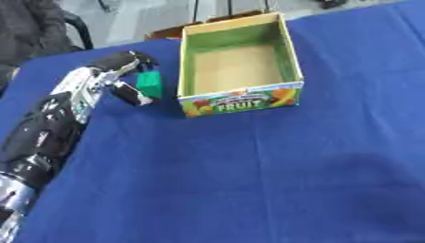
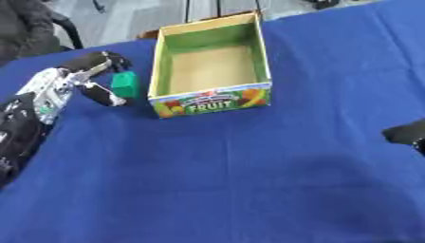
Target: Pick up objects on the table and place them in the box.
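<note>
Reaching in from the left, the robot's left hand has its fingers and thumb open at a small green block, just beside the left wall of the open cardboard fruit box, probably so it can be carried over the rim. That box sits empty on the blue tablecloth. At the right edge, the right hand barely shows; whether it is open I cannot tell.

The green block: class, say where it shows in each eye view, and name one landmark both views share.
Left eye view: green block, upper left, at the left hand's fingers, just left of the fruit box.
Right eye view: same block, further left in the picture.
Shared landmark: the box's FRUIT label.
</note>
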You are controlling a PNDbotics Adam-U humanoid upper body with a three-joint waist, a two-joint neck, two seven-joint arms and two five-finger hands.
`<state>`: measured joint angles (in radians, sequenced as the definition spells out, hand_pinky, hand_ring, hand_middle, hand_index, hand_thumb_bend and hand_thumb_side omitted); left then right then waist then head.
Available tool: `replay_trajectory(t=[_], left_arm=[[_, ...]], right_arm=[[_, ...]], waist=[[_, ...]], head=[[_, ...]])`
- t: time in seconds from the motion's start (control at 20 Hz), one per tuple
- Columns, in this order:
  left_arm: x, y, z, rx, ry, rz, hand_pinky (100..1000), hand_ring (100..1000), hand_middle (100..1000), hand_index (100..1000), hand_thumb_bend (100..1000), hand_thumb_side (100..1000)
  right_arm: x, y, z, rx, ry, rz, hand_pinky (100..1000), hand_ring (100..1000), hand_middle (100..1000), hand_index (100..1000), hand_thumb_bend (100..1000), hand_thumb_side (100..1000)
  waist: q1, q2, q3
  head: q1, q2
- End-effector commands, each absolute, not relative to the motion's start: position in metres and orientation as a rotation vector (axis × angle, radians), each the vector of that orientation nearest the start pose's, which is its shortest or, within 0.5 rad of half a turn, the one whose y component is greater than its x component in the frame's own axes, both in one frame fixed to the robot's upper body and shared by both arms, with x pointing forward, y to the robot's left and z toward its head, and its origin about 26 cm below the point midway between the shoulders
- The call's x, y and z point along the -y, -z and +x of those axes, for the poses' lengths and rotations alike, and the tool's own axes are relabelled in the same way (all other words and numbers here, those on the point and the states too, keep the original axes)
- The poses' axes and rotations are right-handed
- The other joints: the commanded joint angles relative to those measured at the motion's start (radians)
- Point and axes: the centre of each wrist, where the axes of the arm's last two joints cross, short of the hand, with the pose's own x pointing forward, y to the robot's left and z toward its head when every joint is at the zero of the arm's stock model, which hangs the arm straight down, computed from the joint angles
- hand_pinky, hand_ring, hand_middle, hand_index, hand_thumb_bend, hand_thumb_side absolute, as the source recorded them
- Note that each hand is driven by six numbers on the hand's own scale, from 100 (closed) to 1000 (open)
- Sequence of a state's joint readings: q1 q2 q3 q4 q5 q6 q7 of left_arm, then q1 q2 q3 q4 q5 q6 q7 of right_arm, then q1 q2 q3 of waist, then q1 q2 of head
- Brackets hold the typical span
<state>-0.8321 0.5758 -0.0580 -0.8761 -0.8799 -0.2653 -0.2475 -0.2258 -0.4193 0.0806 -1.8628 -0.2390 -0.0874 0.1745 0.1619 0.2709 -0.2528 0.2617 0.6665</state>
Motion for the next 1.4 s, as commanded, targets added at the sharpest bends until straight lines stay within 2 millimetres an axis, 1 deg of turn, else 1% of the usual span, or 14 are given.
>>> replay_trajectory(t=[0.05,0.25,0.3,0.45,0.5,0.55,0.6,0.75,0.8,0.85,0.95,1.05,1.15,1.4], left_arm=[[-0.377,-0.186,0.458,1.387,1.323,1.030,718,673,700,868,538,242],[-0.377,-0.181,0.457,1.371,1.316,1.036,672,609,629,814,546,247],[-0.377,-0.179,0.457,1.366,1.314,1.035,672,609,629,814,546,247],[-0.377,-0.175,0.457,1.357,1.309,1.027,585,519,531,731,531,239],[-0.377,-0.174,0.457,1.357,1.305,1.025,551,486,497,692,525,233],[-0.377,-0.173,0.457,1.361,1.298,1.025,508,444,453,631,522,224],[-0.377,-0.172,0.457,1.365,1.290,1.026,500,436,445,620,515,225],[-0.376,-0.169,0.457,1.392,1.252,1.020,382,259,239,414,484,211],[-0.376,-0.168,0.457,1.406,1.233,1.018,379,250,229,405,483,212],[-0.376,-0.168,0.458,1.421,1.215,1.013,364,197,168,348,482,214],[-0.375,-0.169,0.458,1.451,1.190,0.995,350,163,121,307,497,197],[-0.372,-0.177,0.458,1.481,1.191,0.976,349,156,108,297,497,192],[-0.369,-0.190,0.457,1.514,1.200,0.957,351,156,107,297,489,194],[-0.358,-0.243,0.449,1.645,1.195,0.961,353,152,103,296,475,185]], right_arm=[[0.275,-0.161,0.307,2.109,-0.558,0.152,749,696,515,548,100,880],[0.275,-0.161,0.307,2.109,-0.558,0.152,749,696,515,548,100,882],[0.275,-0.161,0.307,2.109,-0.558,0.151,749,696,515,548,100,882],[0.275,-0.161,0.307,2.111,-0.559,0.152,749,697,515,548,100,883],[0.275,-0.161,0.307,2.111,-0.559,0.151,749,697,515,548,100,883],[0.275,-0.161,0.307,2.112,-0.559,0.151,749,697,515,548,100,883],[0.275,-0.161,0.307,2.112,-0.559,0.152,749,697,515,548,100,883],[0.275,-0.161,0.307,2.113,-0.559,0.152,749,697,515,548,100,883],[0.275,-0.162,0.307,2.114,-0.559,0.151,749,697,515,548,100,883],[0.275,-0.162,0.307,2.115,-0.559,0.151,749,697,515,548,100,882],[0.275,-0.162,0.307,2.116,-0.558,0.151,749,697,515,548,100,882],[0.275,-0.162,0.307,2.116,-0.556,0.149,749,697,515,548,100,881],[0.275,-0.161,0.307,2.115,-0.552,0.149,749,697,515,548,100,880],[0.276,-0.160,0.307,2.111,-0.548,0.147,749,697,515,548,100,878]], waist=[[-0.006,-0.014,0.002],[-0.005,-0.011,0.001],[-0.005,-0.010,0.001],[-0.006,-0.008,-0.002],[-0.006,-0.007,-0.003],[-0.006,-0.006,-0.004],[-0.006,-0.006,-0.005],[-0.007,-0.004,-0.007],[-0.007,-0.003,-0.008],[-0.008,-0.003,-0.008],[-0.009,-0.003,-0.009],[-0.010,-0.005,-0.009],[-0.011,-0.007,-0.007],[-0.015,-0.015,-0.002]], head=[[0.003,-0.006],[0.002,-0.007],[0.002,-0.008],[0.001,-0.010],[0.001,-0.010],[0.001,-0.011],[0.001,-0.011],[0.001,-0.011],[0.001,-0.011],[0.000,-0.011],[-0.002,-0.011],[-0.003,-0.010],[-0.004,-0.009],[-0.007,-0.006]])
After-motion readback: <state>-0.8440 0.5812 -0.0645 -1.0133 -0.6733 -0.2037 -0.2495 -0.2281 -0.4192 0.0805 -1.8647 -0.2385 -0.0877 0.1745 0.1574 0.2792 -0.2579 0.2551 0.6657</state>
